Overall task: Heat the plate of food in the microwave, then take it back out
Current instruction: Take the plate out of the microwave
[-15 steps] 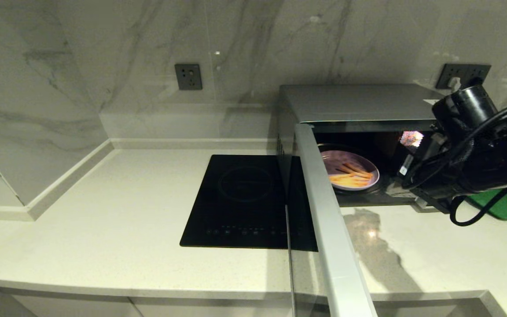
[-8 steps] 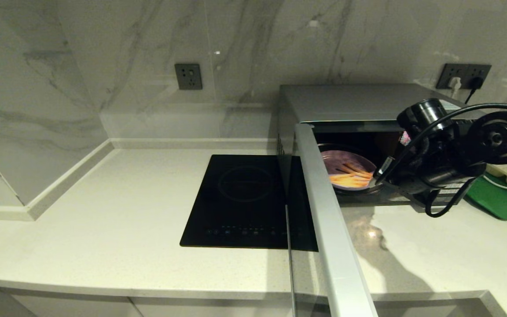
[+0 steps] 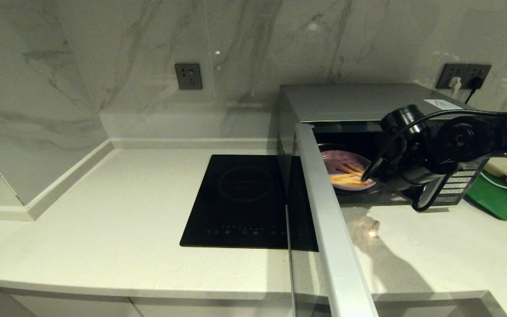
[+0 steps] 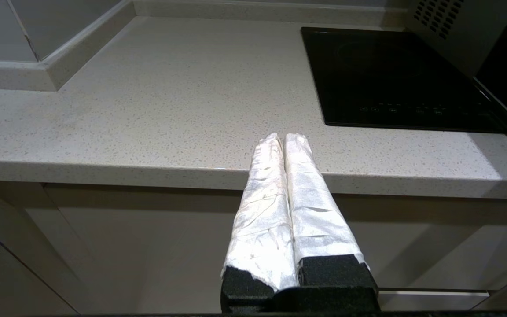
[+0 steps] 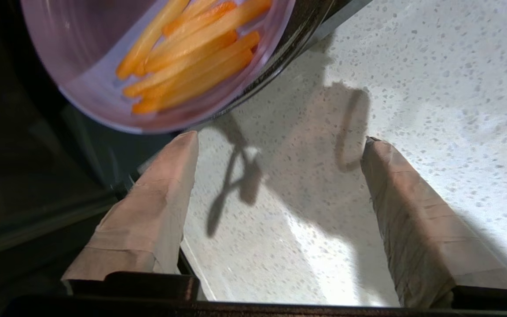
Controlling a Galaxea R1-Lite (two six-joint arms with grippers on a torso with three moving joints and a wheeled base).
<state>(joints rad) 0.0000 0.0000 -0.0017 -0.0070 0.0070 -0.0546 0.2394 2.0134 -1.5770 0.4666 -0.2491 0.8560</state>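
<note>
Approaching plate of food (image 5: 104, 88) inside microwave (image 3: 359, 103); we are holding right gripper (image 5: 280, 145) wide open, empty, plate rim just beyond fingertips, ready for edge grasp. Left gripper (image 4: 285, 141) closed, empty, parked.

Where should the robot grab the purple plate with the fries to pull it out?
Probably by the front rim of the plate of food, coming from the open front of the microwave. The plate lies flat inside, and that thin near edge is closest. The right gripper, fingers open, is just short of it. The left gripper is parked at the counter edge.
</note>
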